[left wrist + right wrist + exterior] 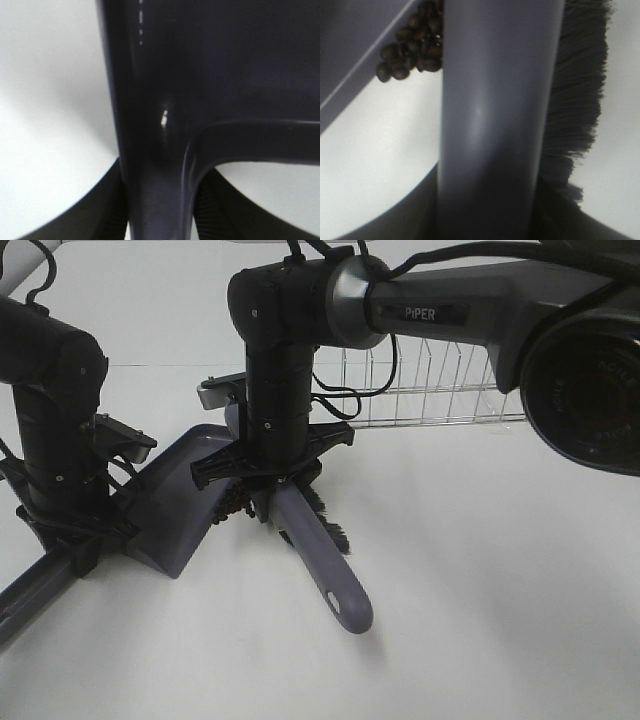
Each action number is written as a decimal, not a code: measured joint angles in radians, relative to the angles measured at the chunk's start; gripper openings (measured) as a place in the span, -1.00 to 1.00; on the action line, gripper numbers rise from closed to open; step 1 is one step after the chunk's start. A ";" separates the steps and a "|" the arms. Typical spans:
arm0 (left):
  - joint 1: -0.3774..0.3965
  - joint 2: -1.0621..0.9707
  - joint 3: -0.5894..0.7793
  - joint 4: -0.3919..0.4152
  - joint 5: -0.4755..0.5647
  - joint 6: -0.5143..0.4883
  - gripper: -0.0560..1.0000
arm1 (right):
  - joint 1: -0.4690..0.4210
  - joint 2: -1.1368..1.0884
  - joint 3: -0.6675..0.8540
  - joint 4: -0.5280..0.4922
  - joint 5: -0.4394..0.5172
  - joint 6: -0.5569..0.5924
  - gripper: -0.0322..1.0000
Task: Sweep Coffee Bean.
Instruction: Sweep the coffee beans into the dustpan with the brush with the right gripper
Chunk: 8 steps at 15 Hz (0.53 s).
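A grey-purple dustpan lies on the white table with its mouth facing right. My left gripper is shut on its handle, which fills the left wrist view. My right gripper is shut on the grey-purple brush's handle, and the dark bristles rest on the table. In the right wrist view, the handle runs down the middle with the bristles beside it. A pile of dark coffee beans sits at the dustpan's lip, partly hidden by the brush. A few beans show under the right gripper.
A wire rack stands behind the right arm at the back. My right wrist camera shows behind the dustpan. White table stretches to the right and front of the brush.
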 joint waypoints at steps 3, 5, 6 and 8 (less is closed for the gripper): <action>0.000 0.010 -0.007 -0.012 0.016 0.003 -0.26 | -0.001 0.000 0.000 0.100 -0.085 -0.076 -0.27; 0.000 0.010 -0.007 -0.015 0.019 0.003 -0.26 | -0.001 0.000 0.000 0.174 -0.135 -0.144 -0.27; 0.000 0.010 -0.007 -0.017 0.020 0.003 -0.26 | -0.001 0.003 0.000 0.201 -0.153 -0.168 -0.27; 0.000 0.010 -0.007 -0.025 0.021 0.003 -0.26 | -0.001 0.008 0.000 0.225 -0.177 -0.191 -0.27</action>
